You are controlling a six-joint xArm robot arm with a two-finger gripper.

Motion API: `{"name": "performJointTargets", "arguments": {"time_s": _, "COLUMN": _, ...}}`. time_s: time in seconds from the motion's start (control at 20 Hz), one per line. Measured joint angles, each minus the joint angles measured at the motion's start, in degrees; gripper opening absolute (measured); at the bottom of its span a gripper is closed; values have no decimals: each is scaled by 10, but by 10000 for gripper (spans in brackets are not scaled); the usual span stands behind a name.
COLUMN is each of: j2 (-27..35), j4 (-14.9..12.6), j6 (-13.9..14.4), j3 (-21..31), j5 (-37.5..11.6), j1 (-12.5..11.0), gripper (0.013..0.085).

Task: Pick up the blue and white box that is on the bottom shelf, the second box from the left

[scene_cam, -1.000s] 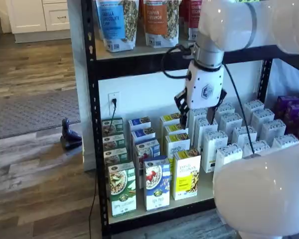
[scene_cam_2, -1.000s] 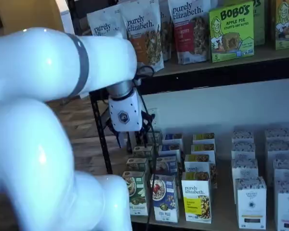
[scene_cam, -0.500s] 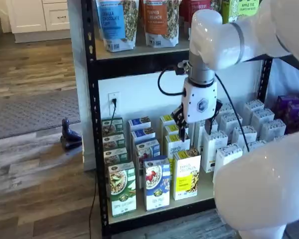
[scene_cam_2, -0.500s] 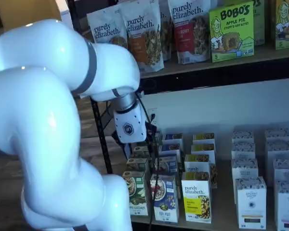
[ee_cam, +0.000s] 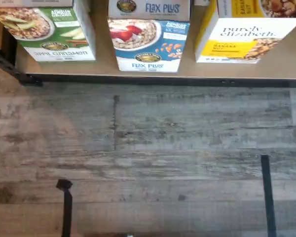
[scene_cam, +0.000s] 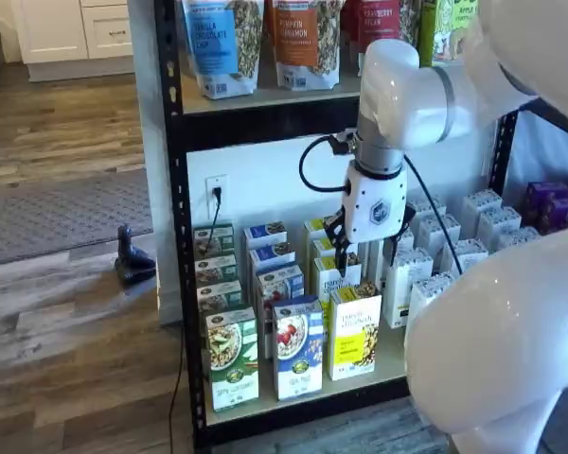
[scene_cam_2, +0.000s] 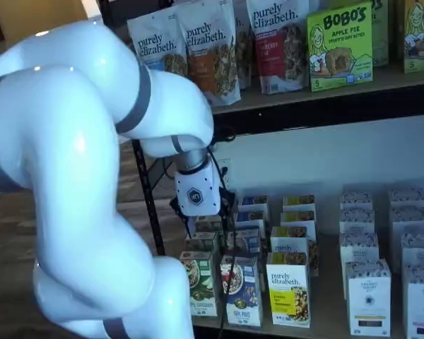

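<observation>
The blue and white box (scene_cam: pixel 298 348) stands upright at the front of the bottom shelf (scene_cam: pixel 390 363), between a green-and-white carton and a yellow one. It also shows in a shelf view (scene_cam_2: pixel 242 291), and the wrist view holds its face (ee_cam: pixel 149 42) behind the black rail of the bottom shelf (ee_cam: pixel 153 80). My gripper (scene_cam: pixel 364 253) hangs in front of the rack, above the box and a little to its right, over the yellow cartons. Its black fingers stand apart, open, with nothing between them. In a shelf view the gripper (scene_cam_2: pixel 206 220) is in plain sight below the arm.
A green-and-white carton (scene_cam: pixel 231 357) and a yellow carton (scene_cam: pixel 354 331) flank the box, with more rows behind. White cartons (scene_cam: pixel 404 282) fill the shelf's right side. Granola bags (scene_cam: pixel 222 38) line the upper board. The arm's large white link (scene_cam: pixel 502 340) covers the lower right. Wood floor (ee_cam: pixel 153 148) lies below.
The arm has come down and leftwards, bringing the gripper lower, nearer the front cartons. The fingers stayed apart and the boxes have not moved.
</observation>
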Motion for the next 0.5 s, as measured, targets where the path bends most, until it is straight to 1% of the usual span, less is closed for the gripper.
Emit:
{"name": "performJointTargets", "arguments": {"time_s": 0.2, "j2": 32, "j4": 14, "j6": -9, "j3": -1, "j5": -33, "j1": 1, "gripper": 850}}
{"name": "performJointTargets", "arguments": {"time_s": 0.5, "j2": 92, "j4": 15, "j6": -7, "j3": -5, "j5": -86, "j1": 4, "gripper": 850}}
